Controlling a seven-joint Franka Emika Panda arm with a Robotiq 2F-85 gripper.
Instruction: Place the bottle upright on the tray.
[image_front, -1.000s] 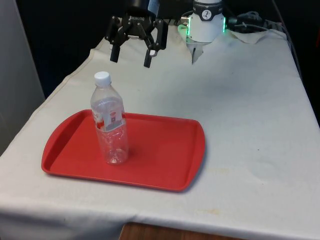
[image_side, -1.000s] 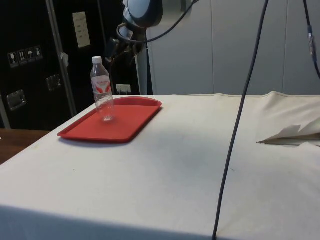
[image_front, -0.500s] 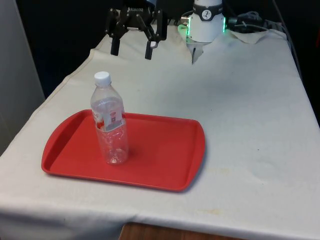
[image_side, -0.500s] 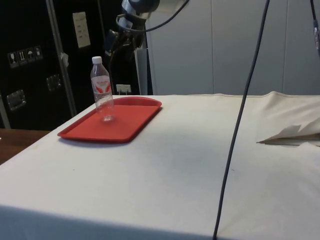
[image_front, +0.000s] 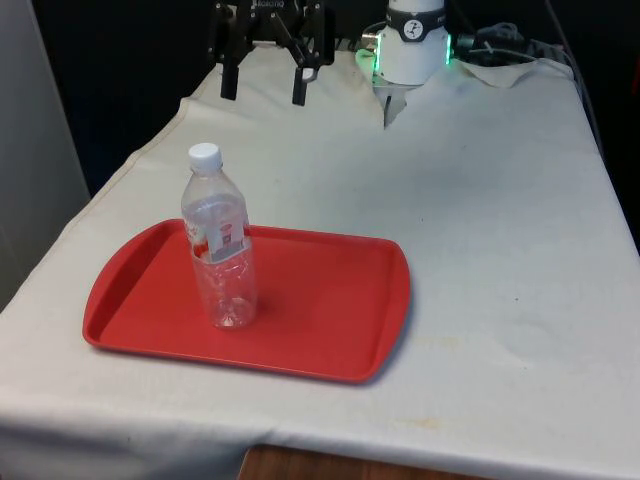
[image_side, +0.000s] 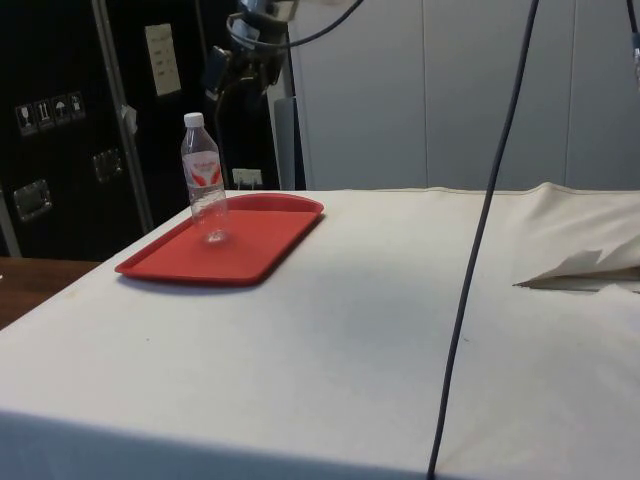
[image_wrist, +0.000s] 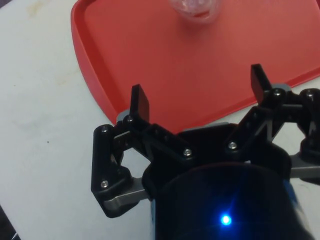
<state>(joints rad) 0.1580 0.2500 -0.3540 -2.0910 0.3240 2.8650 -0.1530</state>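
Front view, bottle (image_front: 220, 240) upright on tray (image_front: 330, 300), gripper (image_front: 263, 88) spread, well apart

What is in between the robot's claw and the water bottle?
Nothing. In the front view, only bare white cloth and a strip of red tray separate the open gripper from the bottle.

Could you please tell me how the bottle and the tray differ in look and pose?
The bottle is clear plastic with a white cap; the tray is solid red. The bottle stands upright and tall; the tray lies flat and wide. The bottle rests on the tray; the tray rests on the cloth. The hand touches neither.
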